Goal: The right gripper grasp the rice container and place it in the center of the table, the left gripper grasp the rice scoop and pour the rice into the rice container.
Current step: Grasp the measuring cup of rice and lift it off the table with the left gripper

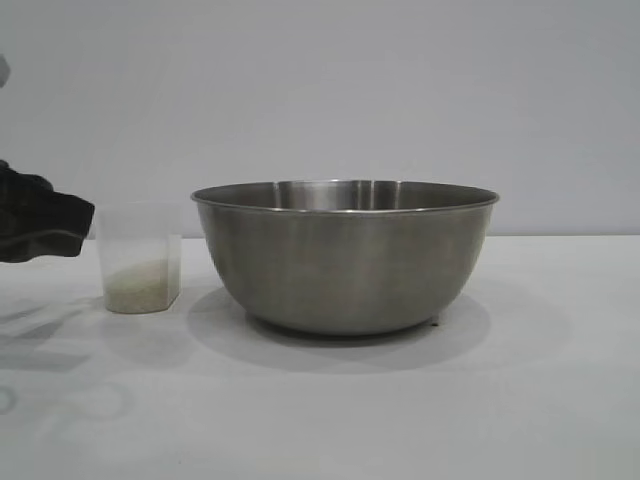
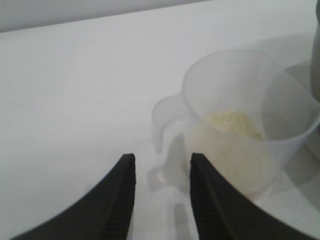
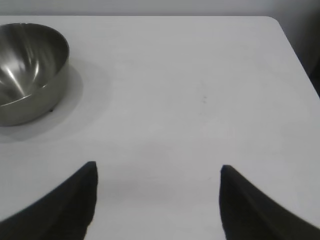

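The rice container (image 1: 345,255), a big steel bowl, stands on the white table (image 1: 400,420) near its middle, and it shows again as the bowl (image 3: 30,70) in the right wrist view. Left of it stands the rice scoop (image 1: 140,265), a clear plastic cup holding rice (image 1: 140,288) in its bottom. My left gripper (image 1: 45,225) reaches in from the left edge, right at the cup. In the left wrist view this gripper (image 2: 162,165) is open, and the scoop's loop handle (image 2: 161,117) sits at the gap between its fingertips. Rice (image 2: 232,122) shows inside the scoop (image 2: 250,130). My right gripper (image 3: 157,170) hovers open over bare table, well away from the bowl.
A plain grey wall (image 1: 320,90) runs behind the table. The table's far edge and a rounded corner (image 3: 275,22) show in the right wrist view. White tabletop stretches in front of the bowl and to its right.
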